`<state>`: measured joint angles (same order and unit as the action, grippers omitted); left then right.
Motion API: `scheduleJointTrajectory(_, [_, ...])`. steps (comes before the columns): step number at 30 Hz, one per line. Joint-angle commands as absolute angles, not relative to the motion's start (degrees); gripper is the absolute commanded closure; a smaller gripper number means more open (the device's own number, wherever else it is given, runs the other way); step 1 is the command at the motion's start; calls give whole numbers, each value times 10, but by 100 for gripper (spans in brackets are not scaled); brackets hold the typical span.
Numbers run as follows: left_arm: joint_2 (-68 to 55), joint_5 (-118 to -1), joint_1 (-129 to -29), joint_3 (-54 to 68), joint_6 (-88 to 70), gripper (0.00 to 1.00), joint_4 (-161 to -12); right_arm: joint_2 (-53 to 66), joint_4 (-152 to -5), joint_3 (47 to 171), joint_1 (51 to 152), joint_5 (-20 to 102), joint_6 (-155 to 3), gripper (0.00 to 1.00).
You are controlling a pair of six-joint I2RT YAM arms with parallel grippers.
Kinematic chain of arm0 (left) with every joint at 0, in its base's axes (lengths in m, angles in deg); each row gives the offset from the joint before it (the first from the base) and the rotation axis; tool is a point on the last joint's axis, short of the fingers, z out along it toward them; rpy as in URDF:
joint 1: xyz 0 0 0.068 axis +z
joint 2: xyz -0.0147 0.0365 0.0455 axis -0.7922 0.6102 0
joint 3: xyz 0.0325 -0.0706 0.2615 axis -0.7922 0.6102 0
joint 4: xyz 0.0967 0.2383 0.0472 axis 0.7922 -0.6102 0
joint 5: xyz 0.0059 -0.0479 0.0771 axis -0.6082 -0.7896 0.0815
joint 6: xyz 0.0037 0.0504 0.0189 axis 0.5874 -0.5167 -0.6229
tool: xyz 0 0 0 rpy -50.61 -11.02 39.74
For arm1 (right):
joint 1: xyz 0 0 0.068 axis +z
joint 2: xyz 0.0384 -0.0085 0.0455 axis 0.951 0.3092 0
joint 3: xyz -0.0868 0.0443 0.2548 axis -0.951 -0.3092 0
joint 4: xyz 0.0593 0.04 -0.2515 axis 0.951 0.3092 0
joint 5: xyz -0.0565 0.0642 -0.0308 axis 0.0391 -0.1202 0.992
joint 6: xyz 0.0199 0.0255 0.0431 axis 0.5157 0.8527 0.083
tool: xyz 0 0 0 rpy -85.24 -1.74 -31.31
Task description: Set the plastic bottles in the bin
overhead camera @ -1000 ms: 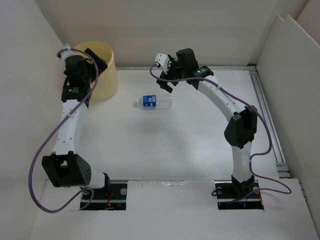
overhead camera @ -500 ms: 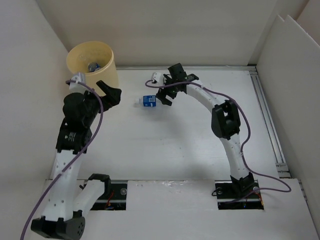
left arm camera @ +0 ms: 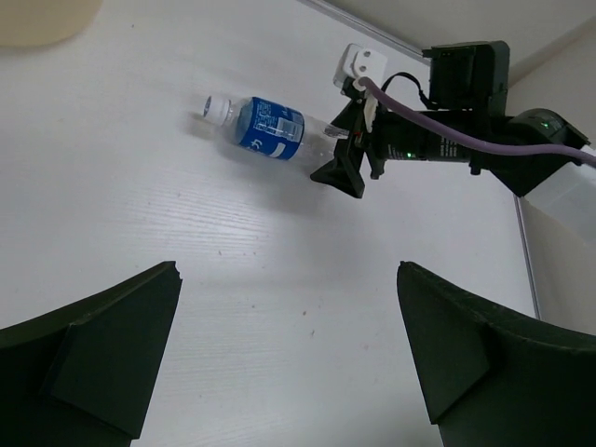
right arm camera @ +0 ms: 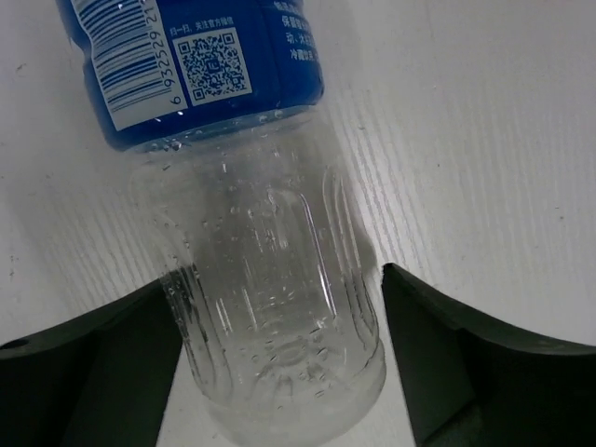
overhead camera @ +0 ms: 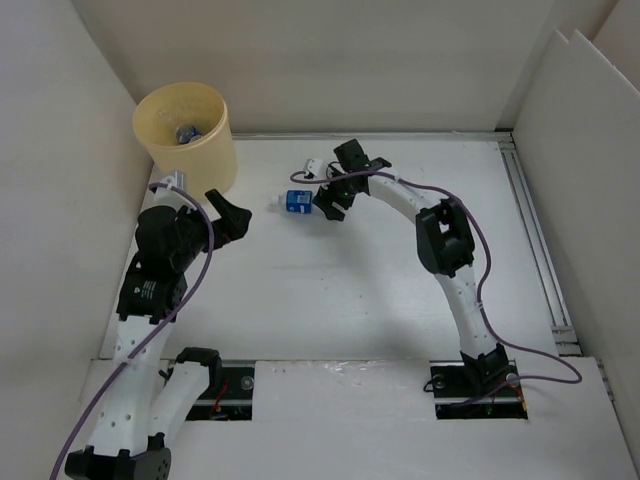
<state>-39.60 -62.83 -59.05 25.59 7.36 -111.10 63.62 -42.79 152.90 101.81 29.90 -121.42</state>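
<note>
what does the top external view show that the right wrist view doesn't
Only the top external view: the bin at the far left with something small inside, and the left gripper, open, near it. Only the right wrist view: the QR code and barcode on the label, and droplets inside the clear body. Both: one blue-labelled bottle lying on the white table, its clear base end between the fingers of the open right gripper.
</note>
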Motion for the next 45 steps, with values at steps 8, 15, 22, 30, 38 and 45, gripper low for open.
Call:
scheduleJointTrajectory(8, [-410,-700,-590,257,83,0,-1074,635,-454,1497,1024,244,-1175,79])
scheduleJointTrajectory(15, [-404,-752,-590,293,101,0,-1026,541,-545,1369,1019,164,-1128,100])
scheduleJointTrajectory(22, [-387,-790,-590,317,112,0,-985,370,-652,1210,1013,129,-1053,100])
scheduleJointTrajectory(30, [-328,-843,-613,361,140,0,-860,180,-784,1065,1046,160,-905,100])
scheduleJointTrajectory(38, [-255,-817,-676,343,194,0,-729,148,-718,1108,1147,326,-874,100])
scheduleJointTrajectory(45, [-268,-771,-676,349,221,0,-699,123,-713,1108,1191,330,-868,100])
